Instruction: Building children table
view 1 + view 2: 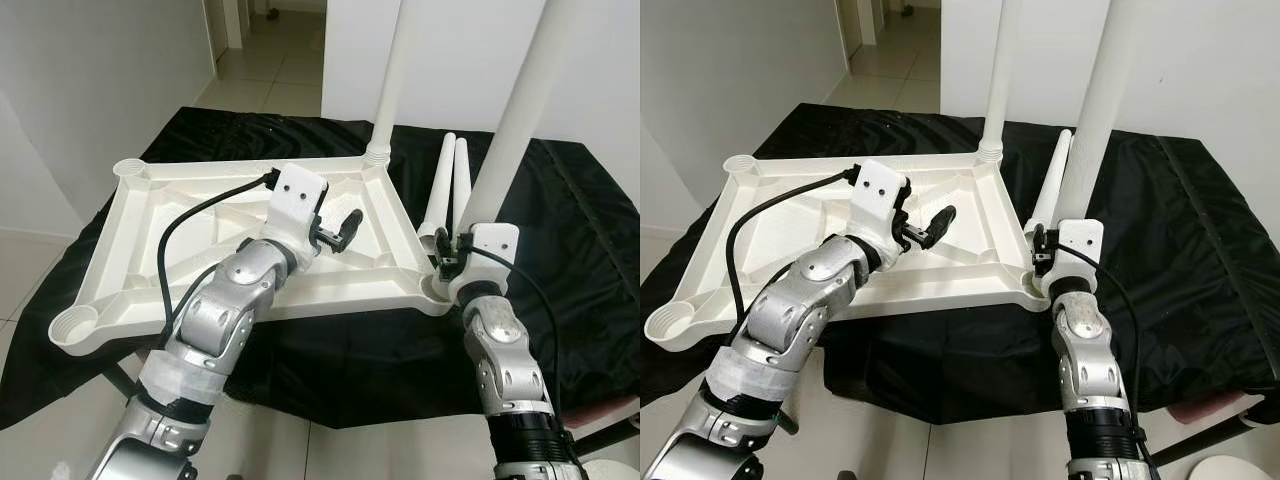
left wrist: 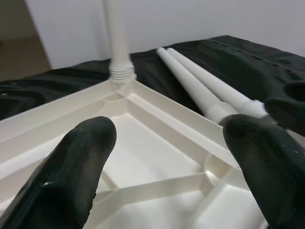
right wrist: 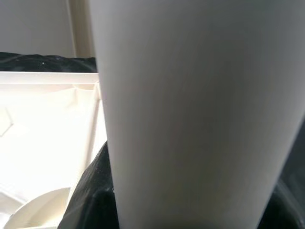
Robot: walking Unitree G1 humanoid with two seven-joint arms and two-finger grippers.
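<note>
A white table top (image 1: pixel 130 230) lies upside down on a black cloth. One white leg (image 1: pixel 388 80) stands screwed into its far right corner. At the near right corner my right gripper (image 1: pixel 448 262) is shut on a second upright leg (image 1: pixel 515 120), low down by the socket; that leg (image 3: pixel 190 105) looms close in the right wrist view. Two loose legs (image 1: pixel 447 185) lie side by side on the cloth beyond it. My left gripper (image 1: pixel 345 228) hovers open over the middle of the top, its fingers (image 2: pixel 81 162) wide apart and holding nothing.
The two left corner sockets (image 1: pixel 133 168) (image 1: pixel 75 325) have no legs in them. The black cloth (image 1: pixel 570 240) covers the work surface out to the right. A tiled hallway (image 1: pixel 270 60) opens at the back left, between white walls.
</note>
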